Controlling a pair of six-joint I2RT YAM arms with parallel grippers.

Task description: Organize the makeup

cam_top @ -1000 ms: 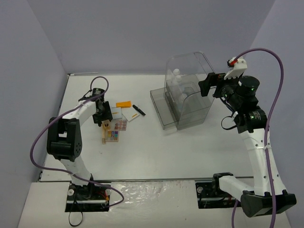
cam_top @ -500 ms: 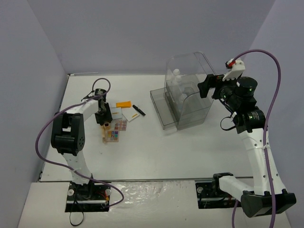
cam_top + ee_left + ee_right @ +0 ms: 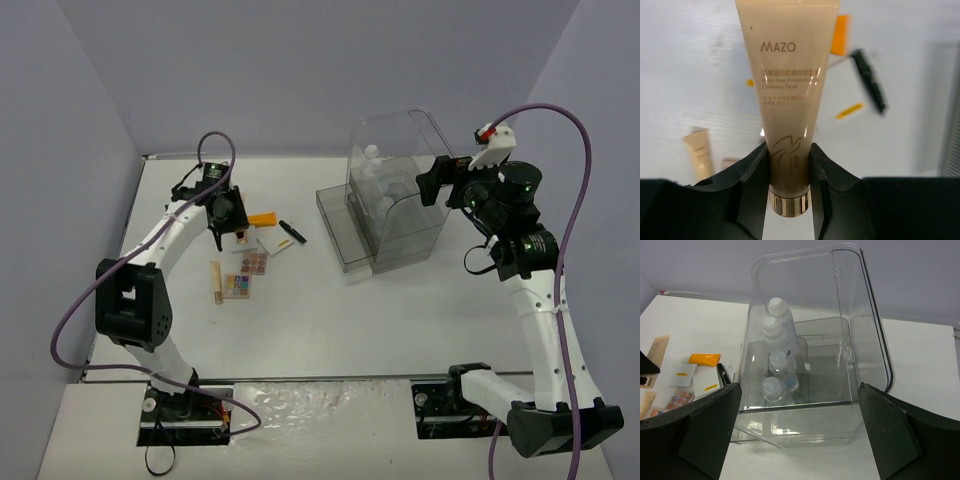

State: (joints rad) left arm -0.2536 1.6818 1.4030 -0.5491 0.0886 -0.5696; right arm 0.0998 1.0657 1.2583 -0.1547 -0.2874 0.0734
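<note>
This looks like a robotics lab test cell, not anyone's home. A bare white table [image 3: 300, 330] is boxed in by blank grey walls [image 3: 60, 150] on the left, right and far sides. The left arm [image 3: 135, 300] and right arm [image 3: 538, 315] are bolted at its near edge, with purple cables [image 3: 548, 106] looping loose. A few cosmetics [image 3: 250, 265] lie out like props.

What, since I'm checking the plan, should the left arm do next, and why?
Probably carry the tube toward the case. The left gripper is shut on the tube, above the table, and the case stands open on the right with bottles already inside.
</note>
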